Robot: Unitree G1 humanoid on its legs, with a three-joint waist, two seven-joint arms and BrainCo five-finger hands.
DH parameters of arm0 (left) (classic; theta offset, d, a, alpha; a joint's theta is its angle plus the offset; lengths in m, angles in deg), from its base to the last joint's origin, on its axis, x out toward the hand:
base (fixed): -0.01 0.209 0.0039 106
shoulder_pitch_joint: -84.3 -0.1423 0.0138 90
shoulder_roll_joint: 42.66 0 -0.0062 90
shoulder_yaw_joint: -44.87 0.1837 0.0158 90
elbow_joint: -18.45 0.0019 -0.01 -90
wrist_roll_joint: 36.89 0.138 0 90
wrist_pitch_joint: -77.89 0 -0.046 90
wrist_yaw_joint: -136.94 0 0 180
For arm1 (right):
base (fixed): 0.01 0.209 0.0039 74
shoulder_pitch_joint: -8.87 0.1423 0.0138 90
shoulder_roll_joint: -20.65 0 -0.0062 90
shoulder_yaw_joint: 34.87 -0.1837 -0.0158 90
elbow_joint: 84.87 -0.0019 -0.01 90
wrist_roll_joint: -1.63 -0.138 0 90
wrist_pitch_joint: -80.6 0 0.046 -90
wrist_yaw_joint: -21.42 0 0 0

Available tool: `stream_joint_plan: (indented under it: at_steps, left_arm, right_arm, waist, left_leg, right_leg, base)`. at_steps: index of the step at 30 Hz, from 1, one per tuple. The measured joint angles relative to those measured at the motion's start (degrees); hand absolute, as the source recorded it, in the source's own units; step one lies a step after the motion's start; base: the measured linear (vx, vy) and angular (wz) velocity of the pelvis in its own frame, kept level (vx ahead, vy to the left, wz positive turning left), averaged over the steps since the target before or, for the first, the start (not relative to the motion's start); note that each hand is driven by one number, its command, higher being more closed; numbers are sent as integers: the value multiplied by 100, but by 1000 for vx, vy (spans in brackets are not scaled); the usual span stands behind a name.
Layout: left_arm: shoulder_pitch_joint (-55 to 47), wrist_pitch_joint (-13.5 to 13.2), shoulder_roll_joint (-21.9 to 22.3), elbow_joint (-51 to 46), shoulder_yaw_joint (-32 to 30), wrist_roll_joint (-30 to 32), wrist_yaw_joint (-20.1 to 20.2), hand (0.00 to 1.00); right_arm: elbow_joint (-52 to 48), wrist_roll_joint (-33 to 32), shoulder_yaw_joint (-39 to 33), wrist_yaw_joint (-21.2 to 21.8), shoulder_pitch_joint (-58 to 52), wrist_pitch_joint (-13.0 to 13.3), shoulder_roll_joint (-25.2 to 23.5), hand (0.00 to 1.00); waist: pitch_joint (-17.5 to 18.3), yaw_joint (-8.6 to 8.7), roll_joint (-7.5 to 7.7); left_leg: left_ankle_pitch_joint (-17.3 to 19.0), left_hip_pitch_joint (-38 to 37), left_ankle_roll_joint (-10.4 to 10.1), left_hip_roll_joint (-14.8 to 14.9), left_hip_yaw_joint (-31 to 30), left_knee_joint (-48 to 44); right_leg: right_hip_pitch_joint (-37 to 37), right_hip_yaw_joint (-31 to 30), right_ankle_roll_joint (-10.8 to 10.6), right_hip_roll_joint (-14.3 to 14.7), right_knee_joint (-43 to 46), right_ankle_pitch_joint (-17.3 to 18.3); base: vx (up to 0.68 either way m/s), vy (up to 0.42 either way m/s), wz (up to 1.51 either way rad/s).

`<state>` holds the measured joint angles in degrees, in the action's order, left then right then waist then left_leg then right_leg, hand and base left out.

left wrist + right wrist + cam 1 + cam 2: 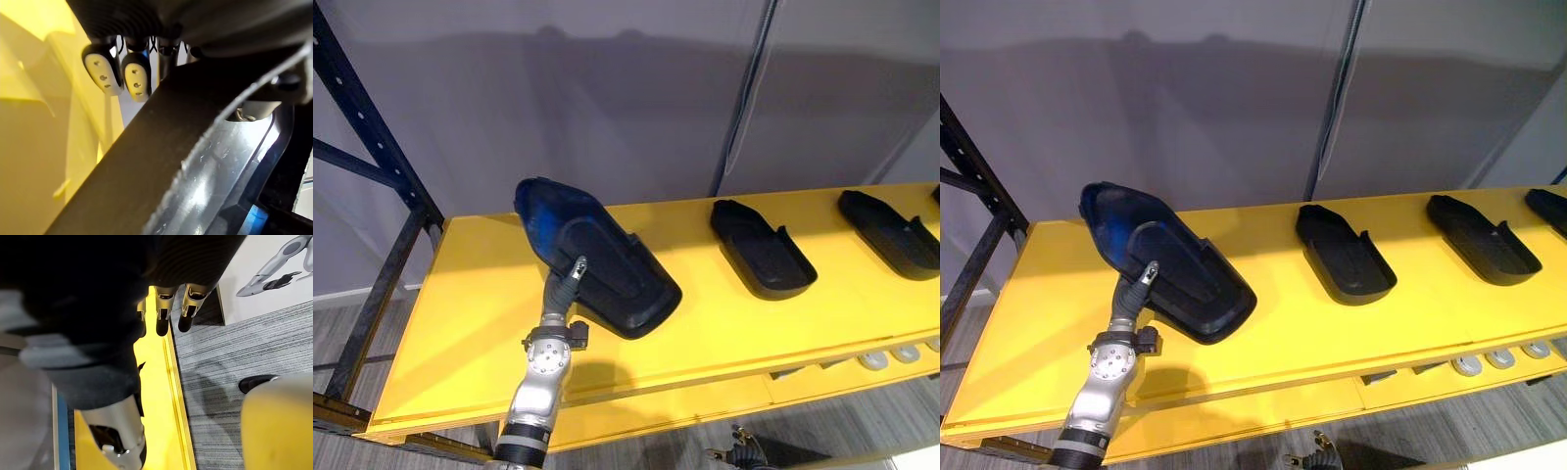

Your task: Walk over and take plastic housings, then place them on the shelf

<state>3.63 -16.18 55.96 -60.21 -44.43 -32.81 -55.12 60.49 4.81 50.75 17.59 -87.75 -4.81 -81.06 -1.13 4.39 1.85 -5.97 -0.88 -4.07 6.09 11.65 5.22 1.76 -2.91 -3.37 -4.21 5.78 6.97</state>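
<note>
One black plastic housing point(626, 284) gripped by left hand point(570, 277): thumb on top face, fingertips point(137, 81) past its edge. Housing tilted over left part of yellow shelf point(470, 294); cannot tell if low end touches board. Second black housing point(762, 250) and third black housing point(891, 235) lie on shelf further right, well apart. Right hand point(161, 318) hangs beside shelf edge, fingers straight, holding nothing.
</note>
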Motion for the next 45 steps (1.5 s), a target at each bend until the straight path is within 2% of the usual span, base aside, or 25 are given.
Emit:
stream_joint_plan:
  at_steps: [11, 16, 25, 29, 33, 40, 41, 45]
  left_arm:
    - [866, 383, -542, 871, -177, -68, 172, 100]
    - [1431, 554, -936, 1384, -146, -64, 564, 100]
    - [2151, 663, -1349, 2274, 167, -35, 1224, 100]
    - [2318, 682, -1507, 2564, 346, 12, 1473, 100]
    - [2423, 700, -1674, 2715, 407, 13, 1623, 100]
    - [2668, 705, -1888, 3086, 542, 112, 1875, 100]
    - [2698, 706, -1933, 3116, 542, 190, 1906, 0]
    - [2824, 718, -2092, 3367, 544, 562, 1907, 0]
  right_arm:
    - [21, 66, -5, 83, -247, -85, 109, 0]
    - [202, 70, 7, 199, -174, -110, 149, 0]
    - [312, 193, 212, 367, -38, -110, 226, 0]
    - [343, 196, 235, 435, -27, -113, 237, 0]
    - [375, 196, 241, 458, 8, -112, 212, 0]
    - [382, 197, 239, 494, 14, -113, 210, 0]
    - [384, 197, 239, 506, 18, -113, 209, 0]
    - [405, 206, 240, 517, 47, -114, 206, 0]
  waist:
    - [5, 124, 2]
    - [13, 132, 14]
    - [10, 163, 19]
    - [-25, 263, 30]
    - [-83, 285, 88]
    - [-96, 268, 105]
    - [-97, 269, 108]
    - [-108, 280, 115]
  left_leg:
    - [9, 110, -15, -76, -63, 1]
    - [-9, 105, -19, -58, -61, -26]
    - [-8, -2, -20, 30, 59, -27]
    - [40, 0, -52, 10, 58, -24]
    - [70, 10, -89, -8, 96, -2]
    - [64, 25, -80, -8, 91, -23]
    - [55, 25, -66, -8, 88, -24]
    - [55, 26, -67, -4, 57, -27]
  right_leg:
    - [4, -272, -2, 21, -237, -41]
    - [17, -307, 12, 53, -248, -105]
    - [24, -443, 110, 140, -244, -173]
    - [-18, -450, 78, 107, -246, -192]
    - [-65, -537, 39, 90, -280, -218]
    - [-66, -574, 25, 96, -336, -231]
    - [-65, -574, 27, 97, -335, -231]
    - [-53, -574, 27, 108, -338, -234]
  base:
    - [-33, 24, -1]
    - [108, -13, -3]
    - [20, -14, -10]
    - [-101, 38, -8]
    - [-119, 49, -9]
    - [-11, 12, -2]
    - [46, 1, -1]
    - [82, -3, -2]
